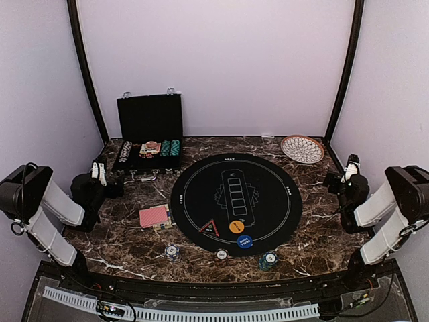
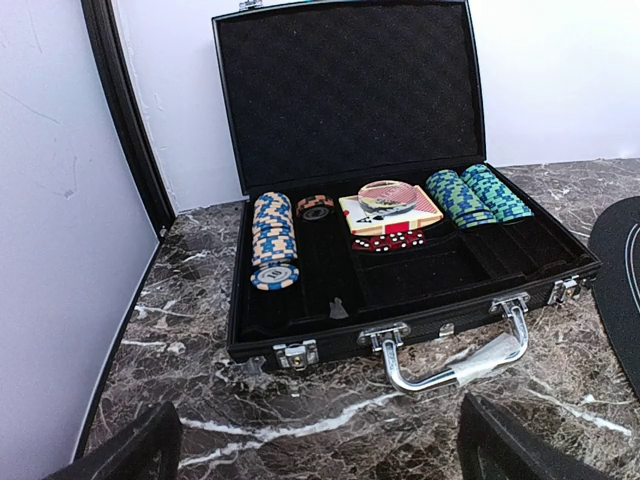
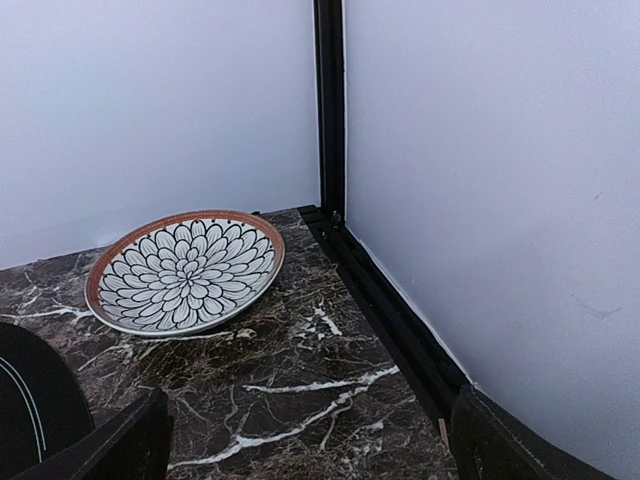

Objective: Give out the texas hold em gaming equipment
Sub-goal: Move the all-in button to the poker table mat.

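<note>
On the marble table, a deck of playing cards point(image 1: 155, 216) with pinkish-red backs lies left of the black round mat point(image 1: 234, 201). An orange button disc point(image 1: 235, 227) and a blue one point(image 1: 245, 241) rest on the mat's near part. Three small stacks of poker chips point(image 1: 172, 252) point(image 1: 222, 254) point(image 1: 268, 260) stand along the near edge. More chips point(image 2: 273, 235) point(image 2: 475, 195) and cards point(image 2: 390, 210) sit inside the open case. My left gripper point(image 1: 112, 185) point(image 2: 320, 455) hangs open just before the case, holding nothing. Over the table's right side, my right gripper point(image 1: 333, 181) point(image 3: 310, 450) is open and empty.
The black hinged chip case point(image 1: 149, 141) point(image 2: 400, 320) stands open at the back left, its metal handle point(image 2: 450, 360) facing me. A patterned round plate point(image 1: 302, 149) point(image 3: 180, 268) sits at the back right corner by a black frame post point(image 3: 330, 100). Walls close three sides.
</note>
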You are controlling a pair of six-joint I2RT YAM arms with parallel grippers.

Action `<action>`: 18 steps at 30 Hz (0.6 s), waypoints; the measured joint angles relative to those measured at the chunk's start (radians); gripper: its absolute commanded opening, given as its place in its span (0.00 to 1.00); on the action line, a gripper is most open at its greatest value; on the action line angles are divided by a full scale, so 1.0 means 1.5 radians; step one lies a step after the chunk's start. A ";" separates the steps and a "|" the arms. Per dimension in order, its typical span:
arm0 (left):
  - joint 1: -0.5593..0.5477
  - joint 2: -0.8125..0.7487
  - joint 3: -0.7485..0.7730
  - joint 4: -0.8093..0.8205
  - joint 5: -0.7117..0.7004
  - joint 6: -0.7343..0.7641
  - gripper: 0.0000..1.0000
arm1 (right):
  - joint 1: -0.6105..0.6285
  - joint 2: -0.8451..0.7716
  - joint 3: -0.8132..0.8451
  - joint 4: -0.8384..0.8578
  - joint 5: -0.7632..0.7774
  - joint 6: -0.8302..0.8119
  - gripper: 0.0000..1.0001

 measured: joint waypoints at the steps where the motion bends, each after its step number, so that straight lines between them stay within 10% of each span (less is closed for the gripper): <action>1: 0.000 0.000 0.000 0.000 0.000 0.000 0.99 | 0.000 0.000 0.000 0.000 0.001 0.000 0.99; 18: 0.007 -0.005 0.000 -0.005 -0.003 -0.006 0.99 | 0.000 -0.010 -0.003 0.004 0.023 0.000 0.98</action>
